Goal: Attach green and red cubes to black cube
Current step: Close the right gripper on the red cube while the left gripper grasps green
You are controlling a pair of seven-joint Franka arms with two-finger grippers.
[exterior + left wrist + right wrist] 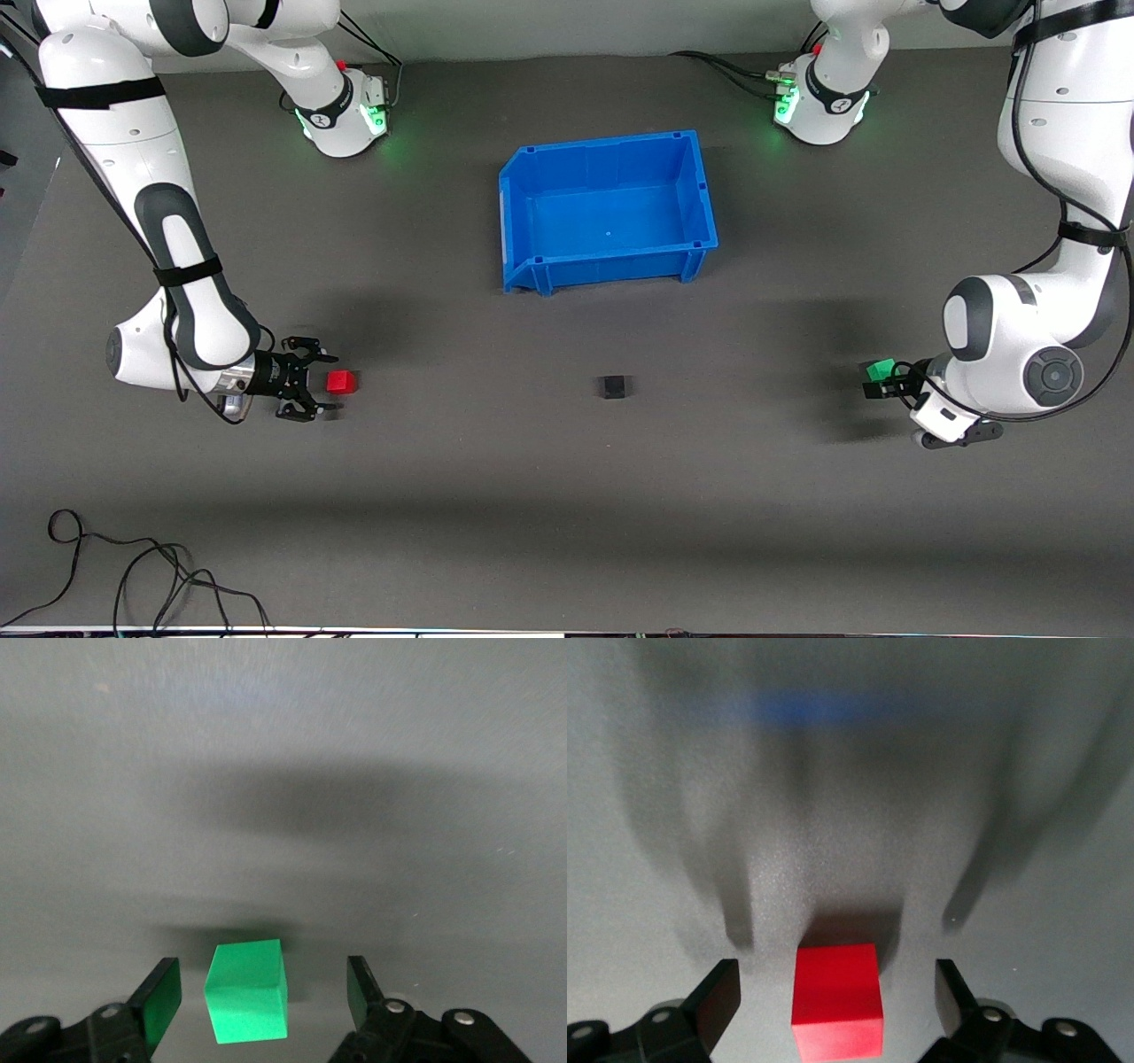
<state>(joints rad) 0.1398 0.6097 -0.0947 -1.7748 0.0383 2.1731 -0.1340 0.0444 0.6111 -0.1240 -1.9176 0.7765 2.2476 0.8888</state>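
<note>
While both cubes are still lying ungripped, nothing is attached yet
The left hand (264,1003) is straddling the green cube (248,991) wide open, the right hand (836,1005) likewise the red cube (837,1010); the black cube (612,386) is sitting alone on the surface (567,496)

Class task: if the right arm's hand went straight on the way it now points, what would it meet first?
The red cube, already between the open fingers of the right hand. Farther along, the black cube seems roughly in line.

Black cube (612,386) nearer than bin (532,199)
</note>
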